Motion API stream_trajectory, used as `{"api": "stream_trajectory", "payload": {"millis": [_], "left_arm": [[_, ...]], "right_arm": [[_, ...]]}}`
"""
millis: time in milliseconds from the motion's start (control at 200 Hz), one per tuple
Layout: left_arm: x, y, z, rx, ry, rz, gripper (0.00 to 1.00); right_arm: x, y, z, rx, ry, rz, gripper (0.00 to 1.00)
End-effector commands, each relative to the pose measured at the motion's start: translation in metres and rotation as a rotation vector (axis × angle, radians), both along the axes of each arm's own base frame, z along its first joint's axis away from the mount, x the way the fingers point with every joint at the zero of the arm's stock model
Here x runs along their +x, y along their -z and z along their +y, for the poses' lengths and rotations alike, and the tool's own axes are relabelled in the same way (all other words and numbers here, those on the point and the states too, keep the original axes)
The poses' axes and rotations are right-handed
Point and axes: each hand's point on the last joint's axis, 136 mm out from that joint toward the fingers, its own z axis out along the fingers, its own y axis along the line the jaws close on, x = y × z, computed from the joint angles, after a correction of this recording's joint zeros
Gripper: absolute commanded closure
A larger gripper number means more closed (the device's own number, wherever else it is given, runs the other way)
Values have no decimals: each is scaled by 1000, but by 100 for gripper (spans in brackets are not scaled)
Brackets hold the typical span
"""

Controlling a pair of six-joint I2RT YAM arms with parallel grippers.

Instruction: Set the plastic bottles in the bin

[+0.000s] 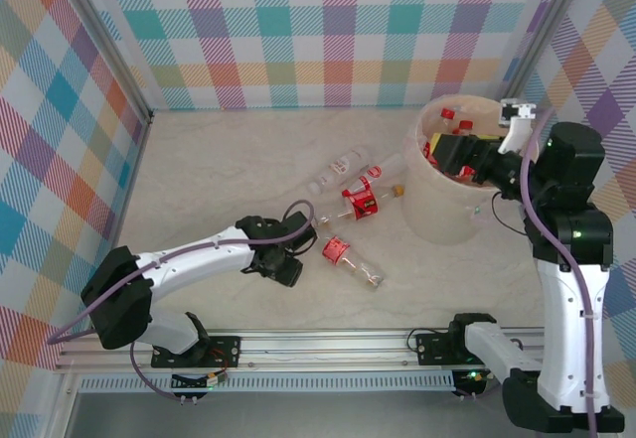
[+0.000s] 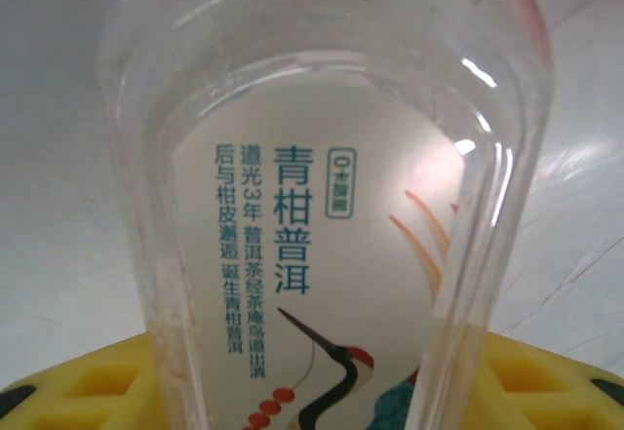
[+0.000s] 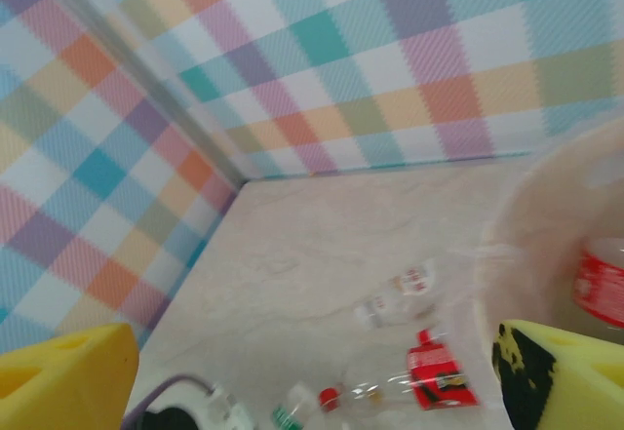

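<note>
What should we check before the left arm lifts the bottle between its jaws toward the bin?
1. Clear plastic bottle with white crane-print label sits between the left jaws: ok.
2. Left jaws gripping it firmly: cannot tell.
3. Right jaws open and empty: ok.
4. Opening of the large round translucent-white plastic bin free for a drop: not ok, right arm hangs over it.
5. Room inside bin: ok, beige wall shows above the red-capped bottles inside.
6. Red-labelled clear bottle beside the left jaws stays clear of the lift: cannot tell.
</note>
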Motion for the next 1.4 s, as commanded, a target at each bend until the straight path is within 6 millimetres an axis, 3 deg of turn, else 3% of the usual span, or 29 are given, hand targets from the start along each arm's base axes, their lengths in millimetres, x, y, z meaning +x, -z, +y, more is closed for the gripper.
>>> {"api": "stream_trajectory", "payload": {"millis": [0, 130, 265, 430, 590, 715, 1045, 1400], "left_arm": [[25, -41, 8, 14, 40, -137, 58], [54, -88, -10, -136, 89, -263, 67], [80, -132, -34, -288, 154, -417, 71], [94, -150, -64, -480, 219, -520, 71], [95, -150, -78, -575, 268, -536, 71], [98, -156, -78, -605, 269, -559, 72], [98, -169, -82, -641, 309, -565, 72], [108, -162, -85, -610, 307, -560, 71]], "right_arm": [[-5, -3, 26, -45, -83, -13, 7], [-1, 6, 72, -47, -233, 32, 7], [9, 30, 123, -65, -354, 106, 7], [30, 61, 166, -12, -460, 212, 8], [54, 85, 183, -29, -471, 284, 13], [71, 107, 183, -69, -424, 341, 16], [83, 131, 192, -67, -440, 404, 18], [86, 139, 191, -86, -424, 408, 50]]}}
